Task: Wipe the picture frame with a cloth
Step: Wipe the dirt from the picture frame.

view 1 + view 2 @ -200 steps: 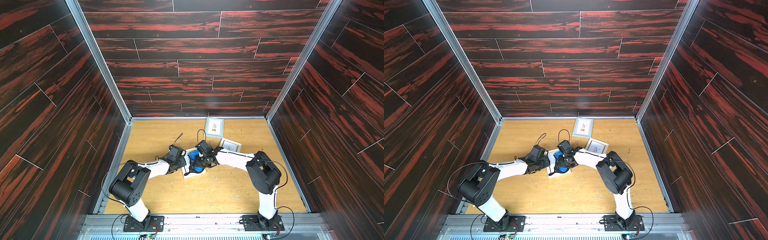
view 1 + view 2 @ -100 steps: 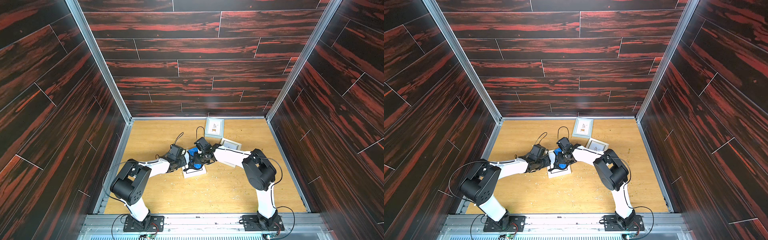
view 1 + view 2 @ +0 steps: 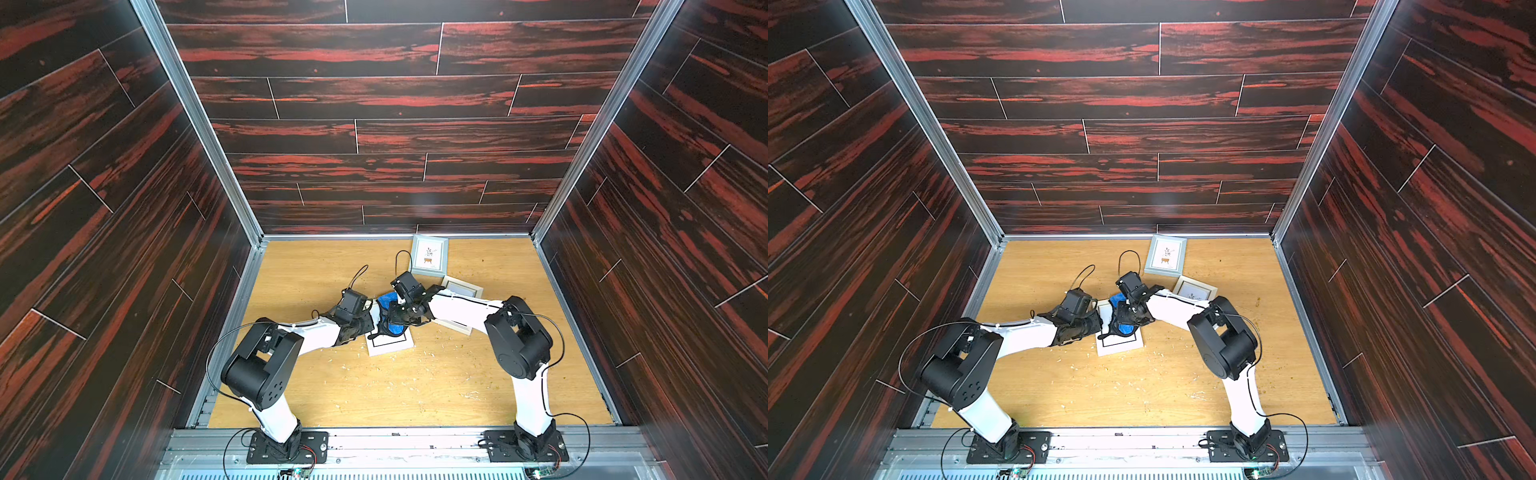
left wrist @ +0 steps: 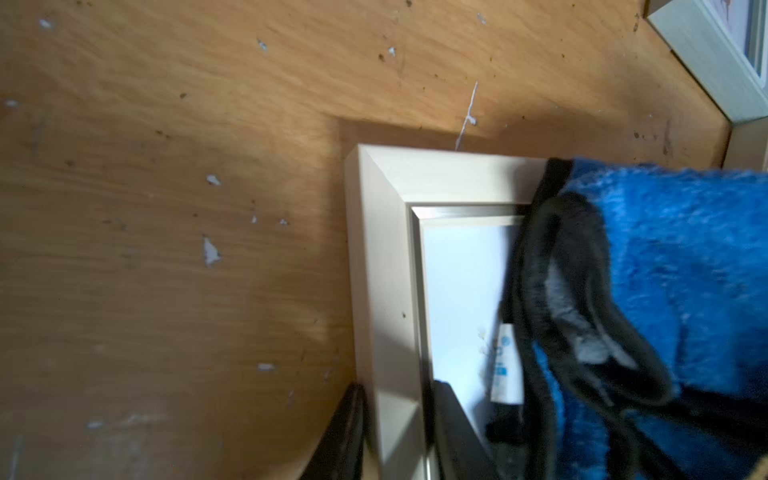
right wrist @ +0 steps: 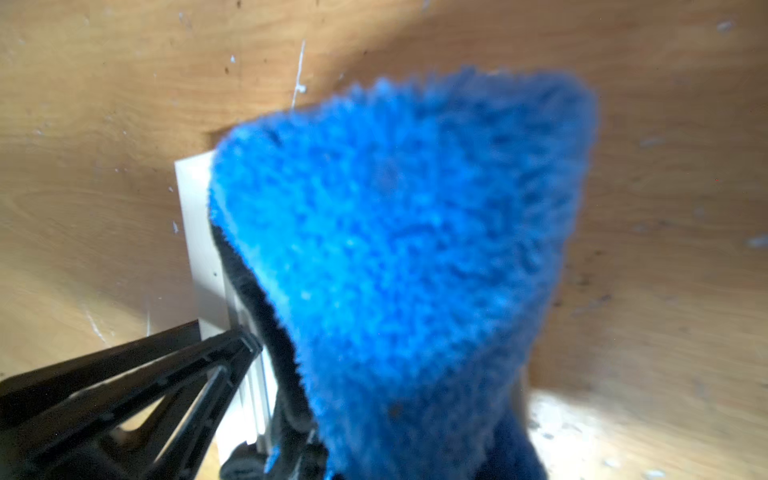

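As cloth [image 3: 387, 300] drapes frame [image 3: 390, 348] — grey frame [image 3: 429, 255] (apart) beyond.

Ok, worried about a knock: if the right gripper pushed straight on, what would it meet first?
Probably the frame: the right gripper holds the cloth bunched ahead of it, over the frame's rail. The left gripper grips that rail close by, though depth is unclear.

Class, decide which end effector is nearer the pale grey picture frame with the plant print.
Right. The right end effector, holding the bright blue fluffy cloth, sits in front of the pale grey picture frame; the left end effector is farther off.
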